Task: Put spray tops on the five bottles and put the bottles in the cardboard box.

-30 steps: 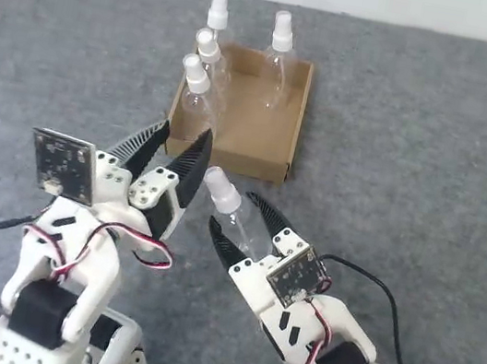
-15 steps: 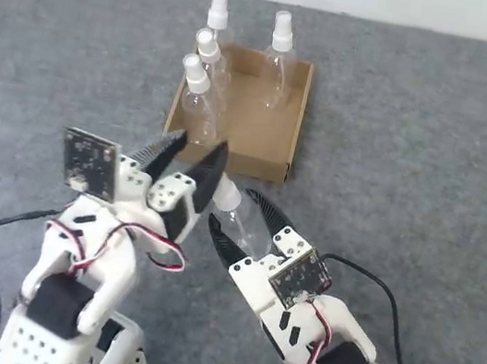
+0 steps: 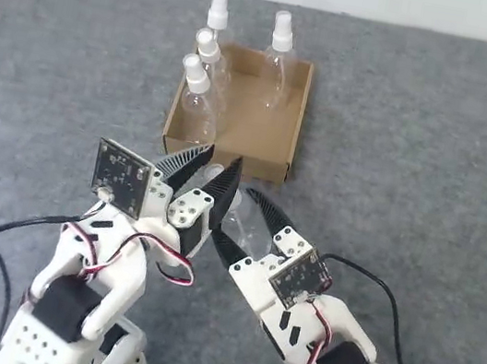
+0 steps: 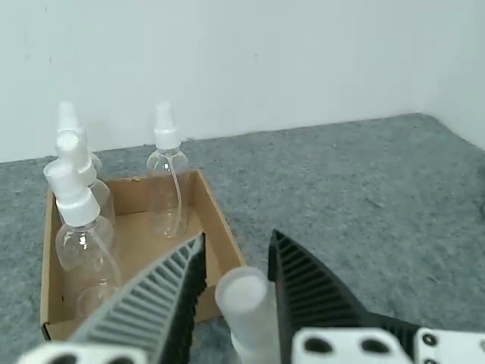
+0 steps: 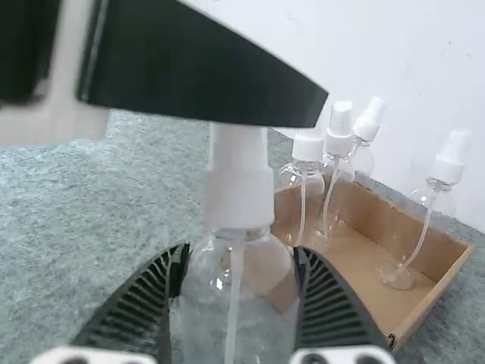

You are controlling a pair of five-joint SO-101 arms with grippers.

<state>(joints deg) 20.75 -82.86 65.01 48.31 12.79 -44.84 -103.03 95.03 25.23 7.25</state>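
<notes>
Clear plastic bottle sits clamped in the right gripper, its white spray top between parted jaws of the left gripper, brown cardboard box of bottles beyond.

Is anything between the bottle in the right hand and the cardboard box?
Yes: the left hand straddles the spray top of the bottle, directly before the cardboard box.
</notes>
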